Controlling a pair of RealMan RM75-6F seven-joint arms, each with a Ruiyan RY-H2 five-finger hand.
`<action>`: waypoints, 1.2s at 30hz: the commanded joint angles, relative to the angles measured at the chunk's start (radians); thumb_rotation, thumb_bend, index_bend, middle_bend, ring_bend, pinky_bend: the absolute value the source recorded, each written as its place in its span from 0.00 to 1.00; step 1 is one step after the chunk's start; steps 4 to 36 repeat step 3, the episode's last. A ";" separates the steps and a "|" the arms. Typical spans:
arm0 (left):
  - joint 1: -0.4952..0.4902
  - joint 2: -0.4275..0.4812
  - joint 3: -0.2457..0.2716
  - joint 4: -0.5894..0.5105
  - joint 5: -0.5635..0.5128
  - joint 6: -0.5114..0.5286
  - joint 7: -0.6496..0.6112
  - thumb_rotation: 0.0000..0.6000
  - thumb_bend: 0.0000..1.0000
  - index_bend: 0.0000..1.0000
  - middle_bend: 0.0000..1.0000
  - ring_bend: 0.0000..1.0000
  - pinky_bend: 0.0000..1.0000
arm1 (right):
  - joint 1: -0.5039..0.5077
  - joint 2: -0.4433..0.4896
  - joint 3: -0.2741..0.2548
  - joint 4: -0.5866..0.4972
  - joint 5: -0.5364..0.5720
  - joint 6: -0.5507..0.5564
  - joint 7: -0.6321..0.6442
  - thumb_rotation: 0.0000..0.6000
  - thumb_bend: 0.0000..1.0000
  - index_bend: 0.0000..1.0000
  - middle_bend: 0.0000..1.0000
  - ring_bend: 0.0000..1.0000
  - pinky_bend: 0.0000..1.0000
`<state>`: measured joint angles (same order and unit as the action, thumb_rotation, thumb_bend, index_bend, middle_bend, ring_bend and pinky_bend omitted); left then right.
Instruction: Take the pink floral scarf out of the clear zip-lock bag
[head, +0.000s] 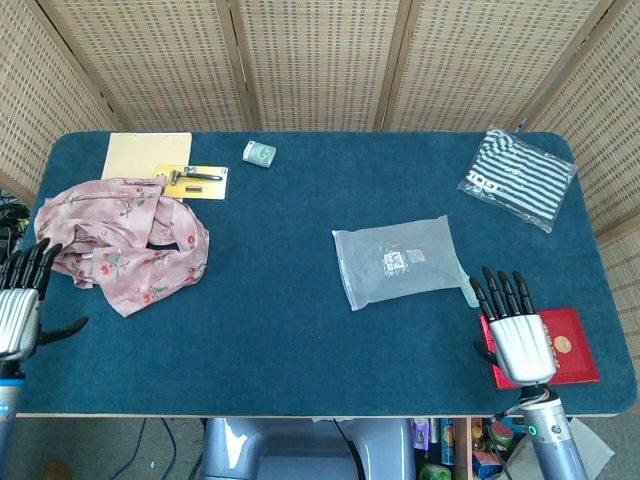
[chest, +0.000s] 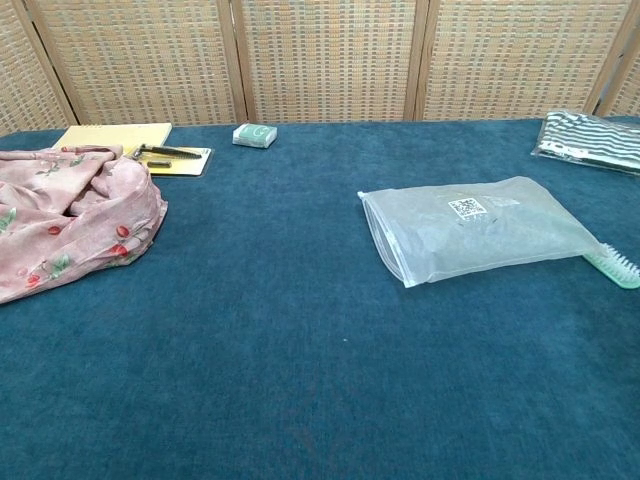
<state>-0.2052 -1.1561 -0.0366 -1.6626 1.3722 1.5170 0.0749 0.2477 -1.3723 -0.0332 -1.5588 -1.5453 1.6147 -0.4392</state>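
The pink floral scarf (head: 125, 238) lies crumpled on the left side of the blue table, also visible in the chest view (chest: 70, 222). The clear zip-lock bag (head: 397, 262) lies flat and empty right of centre (chest: 480, 228). My left hand (head: 20, 311) hovers at the front left edge, fingers spread, holding nothing, apart from the scarf. My right hand (head: 514, 333) is at the front right, fingers spread and empty, over the red booklet, clear of the bag. Neither hand shows in the chest view.
A tan notepad (head: 143, 155) and a yellow card with a razor (head: 192, 180) sit at the back left. A small green box (head: 259, 153) is behind centre. A striped packaged garment (head: 517, 178) lies back right. A green hairbrush (chest: 604, 262) and red booklet (head: 568, 340) lie near the bag.
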 joint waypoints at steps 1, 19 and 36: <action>0.037 -0.034 0.029 -0.001 0.038 0.033 0.028 1.00 0.11 0.00 0.00 0.00 0.00 | -0.038 0.014 -0.004 -0.053 -0.004 0.028 -0.016 1.00 0.00 0.00 0.00 0.00 0.00; 0.043 -0.039 0.031 -0.001 0.047 0.036 0.028 1.00 0.11 0.00 0.00 0.00 0.00 | -0.044 0.017 0.000 -0.061 -0.003 0.026 -0.015 1.00 0.00 0.00 0.00 0.00 0.00; 0.043 -0.039 0.031 -0.001 0.047 0.036 0.028 1.00 0.11 0.00 0.00 0.00 0.00 | -0.044 0.017 0.000 -0.061 -0.003 0.026 -0.015 1.00 0.00 0.00 0.00 0.00 0.00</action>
